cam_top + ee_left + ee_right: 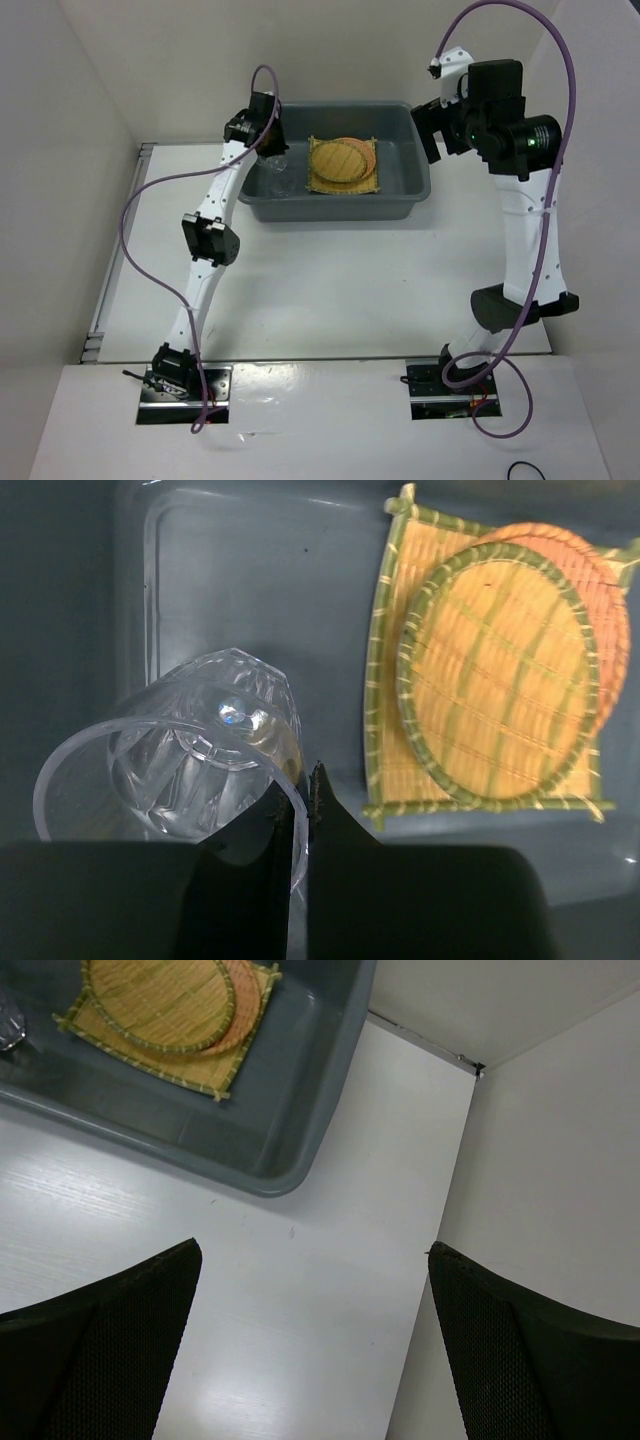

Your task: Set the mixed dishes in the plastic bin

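Note:
The dark grey plastic bin [340, 214] stands at the back of the table. Inside it the square yellow woven mat [345, 185] lies flat, with the yellow-tan disc [338, 160] on top and the orange-brown disc [370, 152] peeking out beneath it. My left gripper [272, 155] hangs over the bin's left part, shut on the rim of a clear glass cup [190, 770], which is tilted on its side; one finger is inside the cup, one outside. My right gripper [432, 135] is open and empty, above the table just right of the bin.
White walls close in the table at left, back and right. In the right wrist view the bin's rounded corner [300, 1130] is at upper left, with bare white table [300, 1340] under the open gripper [313, 1250] and the right wall close by.

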